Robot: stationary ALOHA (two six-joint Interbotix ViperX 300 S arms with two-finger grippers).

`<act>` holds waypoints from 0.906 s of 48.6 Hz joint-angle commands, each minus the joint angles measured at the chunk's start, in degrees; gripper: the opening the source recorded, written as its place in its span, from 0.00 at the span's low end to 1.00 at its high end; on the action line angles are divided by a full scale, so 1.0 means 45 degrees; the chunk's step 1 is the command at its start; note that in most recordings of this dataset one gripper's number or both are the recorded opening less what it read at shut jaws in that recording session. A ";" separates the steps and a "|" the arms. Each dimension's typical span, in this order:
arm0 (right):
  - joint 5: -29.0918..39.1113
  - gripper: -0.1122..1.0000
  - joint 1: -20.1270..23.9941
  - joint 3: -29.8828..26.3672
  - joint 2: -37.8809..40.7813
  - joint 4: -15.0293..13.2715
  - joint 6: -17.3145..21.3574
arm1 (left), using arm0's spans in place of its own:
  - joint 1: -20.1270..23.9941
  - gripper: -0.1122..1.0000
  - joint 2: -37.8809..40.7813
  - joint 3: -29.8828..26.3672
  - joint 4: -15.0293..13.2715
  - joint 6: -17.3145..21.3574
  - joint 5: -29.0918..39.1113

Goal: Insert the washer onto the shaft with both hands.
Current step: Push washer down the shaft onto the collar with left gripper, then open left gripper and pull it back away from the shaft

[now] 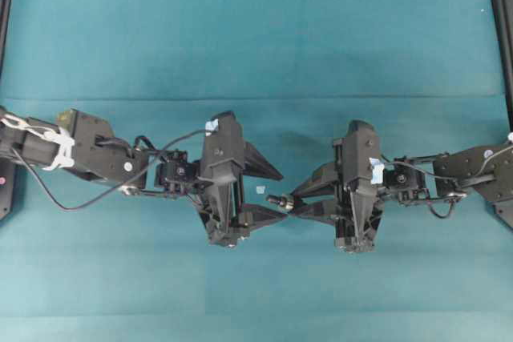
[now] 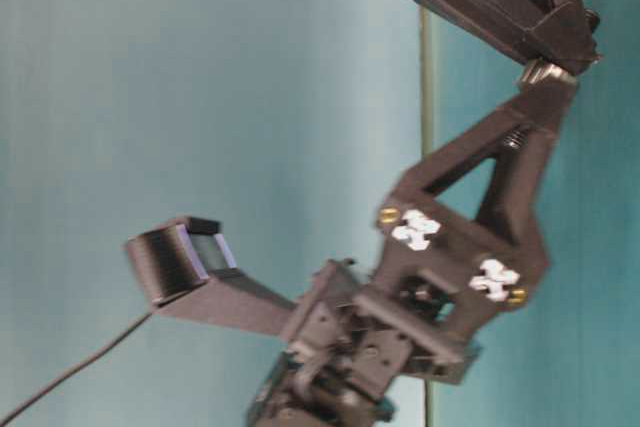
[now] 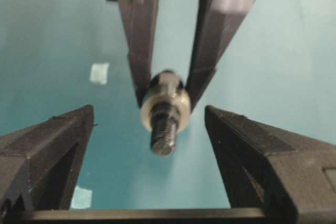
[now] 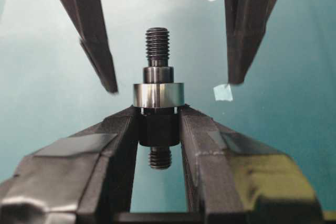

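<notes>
Clamping the shaft (image 4: 157, 129) by its thick dark collar, the right gripper (image 4: 157, 124) is closing its 2 fingers tight on that section, so the threaded tip is sticking out toward the other arm, free of the pads. That grip low on the rod seems chosen so the upper end is left bare for loading. The washer (image 4: 158, 95) is sitting on the shaft already, ringing it just above the fingertips and resting against the collar step; the thread is showing beyond it. In the overhead view the shaft tip (image 1: 279, 202) is pointing left, between the 2 arms over the teal table (image 1: 256, 38).

The left gripper (image 3: 157, 124) is standing spread wide with nothing in it, its fingers (image 3: 47, 150) flanking the shaft on both sides without touching it. Judging by that, it is letting go after the placing and leaving room to draw off without knocking the ring. The task looks close to complete.

No containers are appearing in any view. Only a few pale blue tape bits (image 3: 99, 73) are lying on the cloth, near the grippers but apart from them.
</notes>
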 commanded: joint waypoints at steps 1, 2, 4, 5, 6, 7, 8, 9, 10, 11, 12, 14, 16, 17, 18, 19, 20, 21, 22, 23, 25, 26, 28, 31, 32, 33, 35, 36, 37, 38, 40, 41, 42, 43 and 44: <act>-0.0059 0.10 0.0039 -0.0156 -0.0176 0.0039 0.0059 | -0.0020 0.92 -0.0645 -0.0039 0.0020 -0.0059 0.0352; -0.0078 0.10 0.0039 -0.0156 -0.0176 0.0039 0.0059 | -0.0039 0.92 -0.0781 -0.0020 0.0020 -0.0059 0.0508; -0.0078 0.10 0.0039 -0.0156 -0.0176 0.0039 0.0059 | -0.0059 0.92 -0.1035 0.0059 0.0020 -0.0059 0.0859; -0.0078 0.10 0.0039 -0.0156 -0.0176 0.0039 0.0059 | -0.0078 0.92 -0.1172 0.0098 0.0020 -0.0059 0.1016; -0.0059 0.10 0.0039 -0.0156 -0.0176 0.0039 0.0059 | -0.0117 0.92 -0.1309 0.0156 0.0020 -0.0059 0.1211; -0.0059 0.10 0.0059 -0.0156 -0.0176 0.0039 0.0059 | -0.0156 0.92 -0.1445 0.0234 0.0020 -0.0059 0.1387; -0.0059 0.10 0.0039 -0.0156 -0.0176 0.0039 0.0059 | -0.0176 0.92 -0.1582 0.0313 0.0020 -0.0059 0.1563; -0.0059 0.10 0.0039 -0.0137 -0.0195 0.0039 0.0059 | -0.0234 0.92 -0.1777 0.0430 0.0020 -0.0039 0.1836; -0.0059 0.10 0.0059 -0.0137 -0.0176 0.0039 0.0059 | -0.0254 0.92 -0.1934 0.0508 0.0020 -0.0039 0.2012; -0.0059 0.10 0.0039 -0.0137 -0.0176 0.0039 0.0059 | -0.0273 0.92 -0.2070 0.0586 0.0020 -0.0020 0.2168; -0.0059 0.10 0.0039 -0.0137 -0.0176 0.0039 0.0059 | -0.0313 0.92 -0.2187 0.0664 0.0020 0.0000 0.2344; -0.0059 0.10 0.0039 -0.0117 -0.0215 0.0039 0.0059 | -0.0313 0.92 -0.2461 0.0859 0.0020 0.0059 0.2676; -0.0059 0.10 0.0039 -0.0117 -0.0215 0.0020 0.0059 | -0.0313 0.92 -0.2695 0.1035 0.0020 0.0117 0.2949; -0.0059 0.10 0.0039 -0.0117 -0.0215 0.0039 0.0059 | -0.0313 0.92 -0.2832 0.1133 0.0020 0.0137 0.3125; -0.0059 0.10 0.0059 -0.0117 -0.0215 0.0039 0.0059 | -0.0313 0.92 -0.2969 0.1230 0.0020 0.0156 0.3262; -0.0059 0.10 0.0039 -0.0117 -0.0195 0.0039 0.0059 | -0.0313 0.92 -0.3105 0.1309 0.0020 0.0176 0.3398; -0.0059 0.10 0.0039 -0.0117 -0.0215 0.0020 0.0059 | -0.0313 0.92 -0.3223 0.1406 0.0020 0.0176 0.3535; -0.0059 0.10 0.0059 -0.0117 -0.0215 0.0039 0.0059 | -0.0313 0.92 -0.3340 0.1484 0.0020 0.0195 0.3633; -0.0059 0.10 0.0059 -0.0117 -0.0215 0.0039 0.0059 | -0.0313 0.92 -0.3457 0.1562 0.0020 0.0215 0.3730; -0.0078 0.10 0.0059 -0.0098 -0.0234 0.0020 0.0059 | -0.0313 0.92 -0.3574 0.1641 0.0020 0.0234 0.3828; -0.0059 0.10 0.0039 -0.0098 -0.0234 0.0039 0.0059 | -0.0313 0.92 -0.3789 0.1816 0.0020 0.0293 0.3984; -0.0059 0.10 0.0059 -0.0098 -0.0234 0.0039 0.0059 | -0.0313 0.92 -0.3906 0.1895 0.0020 0.0352 0.4043; -0.0059 0.10 0.0059 -0.0098 -0.0234 0.0020 0.0059 | -0.0313 0.92 -0.4102 0.2051 0.0020 0.0430 0.4141; -0.0059 0.10 0.0059 -0.0098 -0.0215 0.0039 0.0059 | -0.0313 0.92 -0.4395 0.2285 0.0020 0.0586 0.4219; -0.0059 0.10 0.0059 -0.0098 -0.0234 0.0039 0.0059 | -0.0313 0.92 -0.4512 0.2363 0.0020 0.0664 0.4219; -0.0059 0.10 0.0059 -0.0098 -0.0234 0.0039 0.0059 | -0.0313 0.92 -0.4629 0.2480 0.0020 0.0781 0.4219; -0.0059 0.10 0.0059 -0.0098 -0.0234 0.0020 0.0059 | -0.0313 0.92 -0.4805 0.2637 0.0020 0.0938 0.4238; -0.0059 0.10 0.0059 -0.0098 -0.0234 0.0039 0.0059 | -0.0313 0.92 -0.4883 0.2695 0.0020 0.1016 0.4219; -0.0059 0.10 0.0059 -0.0098 -0.0234 0.0039 0.0059 | -0.0313 0.92 -0.4961 0.2773 0.0020 0.1113 0.4238; -0.0059 0.10 0.0059 -0.0098 -0.0234 0.0039 0.0059 | -0.0313 0.92 -0.5039 0.2832 0.0020 0.1191 0.4238; -0.0059 0.10 0.0039 -0.0098 -0.0234 0.0020 0.0059 | -0.0313 0.92 -0.5156 0.2930 0.0020 0.1309 0.4238; -0.0059 0.10 0.0059 -0.0098 -0.0234 0.0020 0.0059 | -0.0313 0.92 -0.5215 0.2988 0.0020 0.1367 0.4219; -0.0059 0.10 0.0039 -0.0098 -0.0234 0.0020 0.0059 | -0.0313 0.92 -0.5293 0.3027 0.0020 0.1406 0.4219; -0.0059 0.10 0.0039 -0.0098 -0.0234 0.0020 0.0059 | -0.0313 0.92 -0.5352 0.3066 0.0020 0.1426 0.4238; -0.0059 0.10 0.0059 -0.0098 -0.0234 0.0039 0.0059 | -0.0313 0.92 -0.5391 0.3086 0.0020 0.1465 0.4238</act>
